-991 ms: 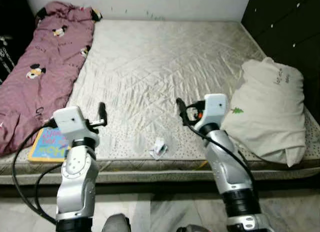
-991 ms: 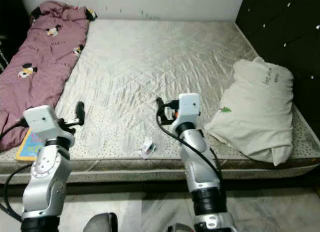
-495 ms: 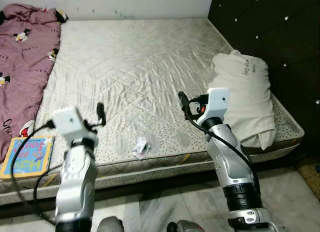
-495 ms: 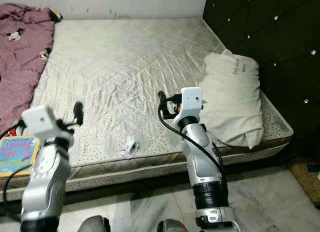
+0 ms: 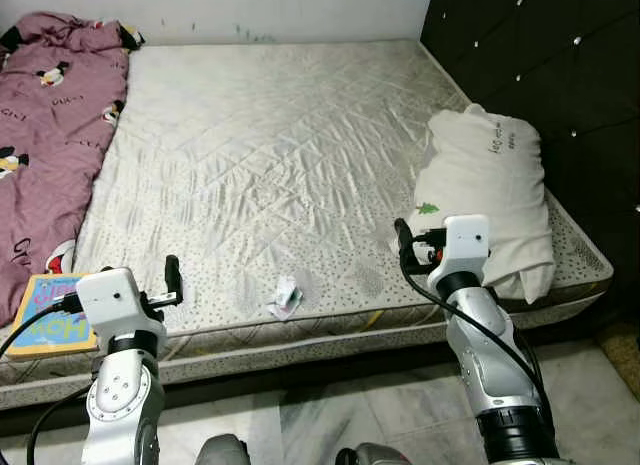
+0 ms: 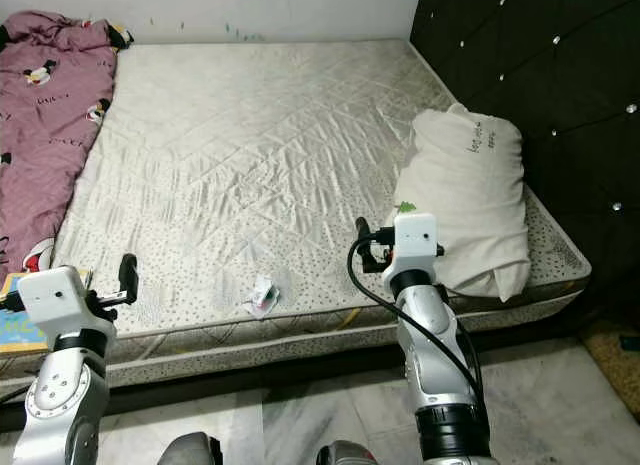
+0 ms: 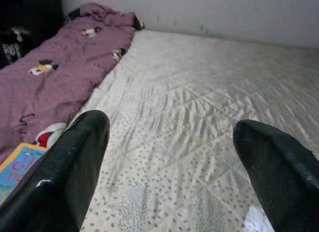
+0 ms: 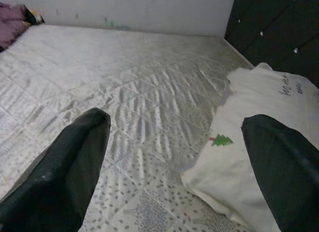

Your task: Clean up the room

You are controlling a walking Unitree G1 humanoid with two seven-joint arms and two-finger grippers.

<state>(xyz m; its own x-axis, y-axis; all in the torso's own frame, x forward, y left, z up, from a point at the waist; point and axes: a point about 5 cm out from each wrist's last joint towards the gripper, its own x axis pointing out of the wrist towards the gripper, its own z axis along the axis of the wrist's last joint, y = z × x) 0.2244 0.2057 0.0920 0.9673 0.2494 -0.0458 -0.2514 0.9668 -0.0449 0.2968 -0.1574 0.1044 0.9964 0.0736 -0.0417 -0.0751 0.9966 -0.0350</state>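
Jaws on both grippers stand apart and hold nothing. Both arms are raised at the near edge of the bed.

Largest in view is the bed [image 5: 280, 135], a bare quilted cream mattress with a speckled border, running from the near edge up to a white wall at twelve o'clock. A dark tufted headboard [image 5: 560, 75] with small shiny studs runs along the three o'clock side.

A maroon blanket [image 5: 50, 125] printed with cartoon mice lies crumpled along the nine o'clock side of the mattress, reaching up to the far corner at eleven o'clock.

A cream pillow [image 5: 495, 200] with a small green tree print lies at three o'clock, close to the headboard, its near end at the mattress corner.

The right gripper [image 5: 403, 247] hovers at four o'clock, just beside the near end of the pillow; whether it touches cannot be told. The left gripper [image 5: 173, 281] hovers at seven o'clock over the speckled border.

A colourful children's book [image 5: 50, 320] lies flat at eight o'clock, by the near end of the blanket, just beside the left arm.

Smallest is a crumpled white wrapper [image 5: 285, 298] on the speckled border at six o'clock, between the two grippers and apart from both.
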